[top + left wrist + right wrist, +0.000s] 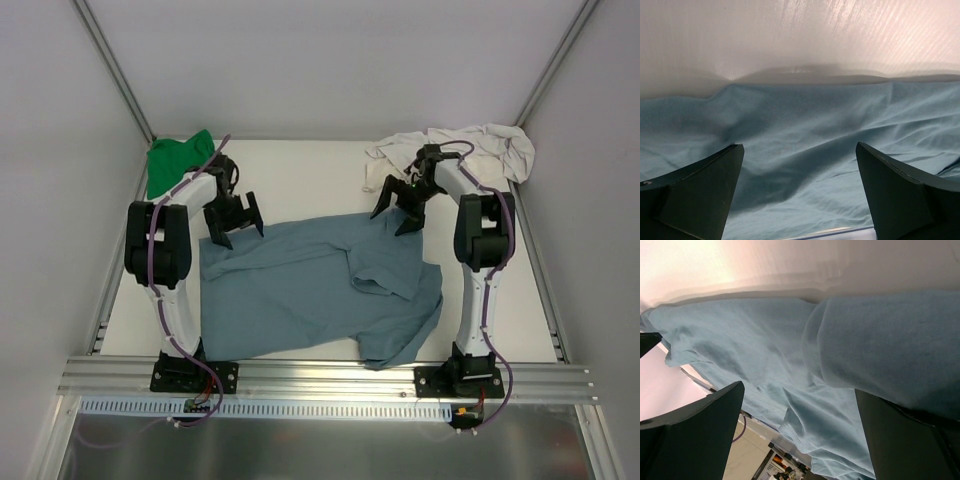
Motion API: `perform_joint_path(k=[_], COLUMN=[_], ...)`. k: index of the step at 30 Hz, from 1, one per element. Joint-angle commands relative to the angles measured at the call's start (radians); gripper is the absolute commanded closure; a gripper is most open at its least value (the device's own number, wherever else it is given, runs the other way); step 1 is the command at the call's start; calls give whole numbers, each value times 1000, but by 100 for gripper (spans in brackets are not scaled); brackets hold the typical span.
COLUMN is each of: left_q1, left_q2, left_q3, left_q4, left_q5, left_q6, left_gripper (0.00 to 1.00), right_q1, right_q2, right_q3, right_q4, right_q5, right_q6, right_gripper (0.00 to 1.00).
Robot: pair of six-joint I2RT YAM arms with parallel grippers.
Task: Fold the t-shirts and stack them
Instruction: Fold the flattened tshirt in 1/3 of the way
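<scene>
Both arms reach forward; left gripper (pixel 239 229) and right gripper (pixel 392 218) gape wide.

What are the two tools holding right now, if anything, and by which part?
Nothing is held. The left tool and the right tool both stand open over the far edge of the blue t-shirt, with no cloth pinched.

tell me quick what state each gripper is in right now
Left gripper: open, holding nothing, over the blue t-shirt.
Right gripper: open, holding nothing, over the same shirt.
</scene>
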Motion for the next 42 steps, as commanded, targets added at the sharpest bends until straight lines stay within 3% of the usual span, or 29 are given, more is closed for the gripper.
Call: perform_joint_path(k=[1, 18, 26, 42], left_q1=[-8, -8, -8, -6], left_q2=[29, 210, 314, 355], left_q3=[28, 238, 436, 555], left_q4=[-6, -26, -30, 206], left_q5=[12, -18, -46, -8], left_q6=[-20, -60, -43, -5], left_gripper=[2, 2, 2, 1], right_q1=[-5, -5, -19, -114], right_q2=[19, 162, 260, 317], right_q3=[56, 263, 438, 571], right_q4=[-8, -77, -114, 166], right_q5=[-7, 30, 28, -75], right_q6=[16, 39, 54, 198], right_gripper=[0, 1, 1, 0])
